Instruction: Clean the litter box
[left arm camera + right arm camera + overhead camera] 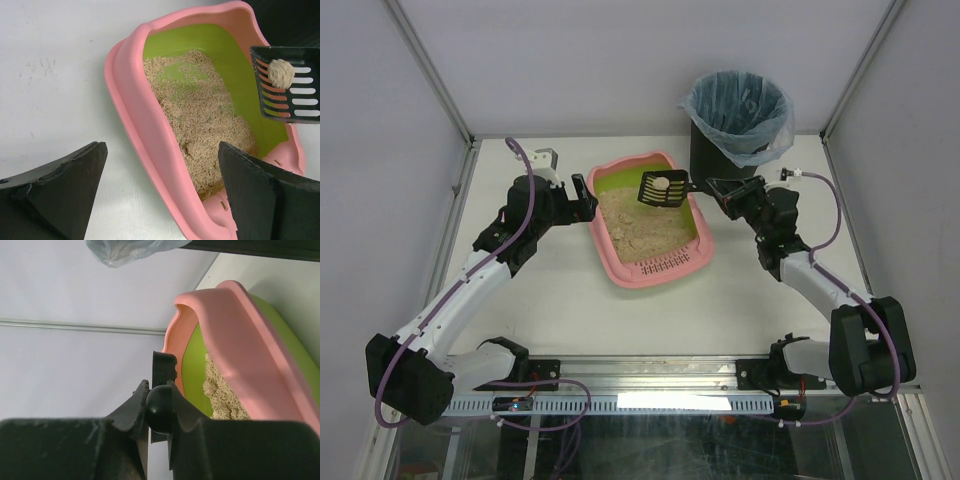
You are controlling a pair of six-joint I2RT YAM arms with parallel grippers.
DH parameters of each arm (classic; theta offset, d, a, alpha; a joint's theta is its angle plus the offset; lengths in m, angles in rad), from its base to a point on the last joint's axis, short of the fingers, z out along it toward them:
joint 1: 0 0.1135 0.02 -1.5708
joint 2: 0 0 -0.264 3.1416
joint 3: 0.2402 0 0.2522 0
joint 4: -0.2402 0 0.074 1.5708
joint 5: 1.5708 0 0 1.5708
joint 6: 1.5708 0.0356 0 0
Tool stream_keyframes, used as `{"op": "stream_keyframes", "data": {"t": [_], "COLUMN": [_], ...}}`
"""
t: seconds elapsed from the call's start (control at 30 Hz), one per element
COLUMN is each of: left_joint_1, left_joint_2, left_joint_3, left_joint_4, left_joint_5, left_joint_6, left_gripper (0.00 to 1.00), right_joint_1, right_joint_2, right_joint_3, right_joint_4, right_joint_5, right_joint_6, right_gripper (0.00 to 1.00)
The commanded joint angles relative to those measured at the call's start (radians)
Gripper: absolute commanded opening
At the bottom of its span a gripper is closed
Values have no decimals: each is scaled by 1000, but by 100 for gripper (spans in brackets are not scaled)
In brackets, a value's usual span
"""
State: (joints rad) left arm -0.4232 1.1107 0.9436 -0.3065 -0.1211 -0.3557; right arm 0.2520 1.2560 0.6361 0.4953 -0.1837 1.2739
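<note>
My right end effector [717,190] is shut tight on the handle of the black scoop [660,188]. In my right wrist view, the round end of the handle sits squeezed between my two fingers [131,410].

The scoop has slots in it. One round, sandy clump [661,184] sits on it. I hold the scoop up over the far end of the litter box [658,268], the green end.

The litter box sits in the middle of the bench [550,290], between my two arms. It is pink outside and green inside. Beige litter [645,232] fills the near part, by the grille.

My left end effector [584,198] is wide open and holds nothing. It is at the left wall of the box, with one finger [60,185] over the bench and the other [265,195] over the litter. I cannot tell if it touches the wall.

I think I am part way through. One clump is out of the litter, but it is not in the black bin [705,155] yet. The bin, with its blue bag [760,140], stands just past the box, on my right. Next I need to carry the scoop over there and tip it, flat and slow, so the clump does not roll off.

The litter looks bumpy, so more clumps may be hiding in it. I cannot tell for sure.
</note>
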Motion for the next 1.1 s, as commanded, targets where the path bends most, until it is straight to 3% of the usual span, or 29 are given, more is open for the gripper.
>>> {"op": "stream_keyframes", "data": {"t": [0.0, 0.13, 0.27, 0.43, 0.7, 1.07], "left_joint_1": [11, 10, 11, 10, 10, 11], "left_joint_2": [-20, -8, -29, -16, -28, -37], "left_joint_3": [8, 26, 6, 16, 10, 6], "left_joint_4": [56, 41, 48, 47, 47, 47], "left_joint_5": [11, 20, -4, 3, 1, 1], "left_joint_6": [-13, -2, -9, -8, -11, -13], "left_gripper": [99, 99, 99, 99, 99, 99], "right_joint_1": [29, -11, -10, -29, -117, -297], "right_joint_2": [-15, -28, -12, 28, 32, 102], "right_joint_3": [85, 60, 149, 350, 526, 613], "right_joint_4": [29, 49, 21, -179, -258, -229], "right_joint_5": [-22, 9, -66, -108, 42, 236], "right_joint_6": [-37, -3, -12, -39, -31, -100], "right_gripper": [0, 0, 0, 0, 0, 0]}}
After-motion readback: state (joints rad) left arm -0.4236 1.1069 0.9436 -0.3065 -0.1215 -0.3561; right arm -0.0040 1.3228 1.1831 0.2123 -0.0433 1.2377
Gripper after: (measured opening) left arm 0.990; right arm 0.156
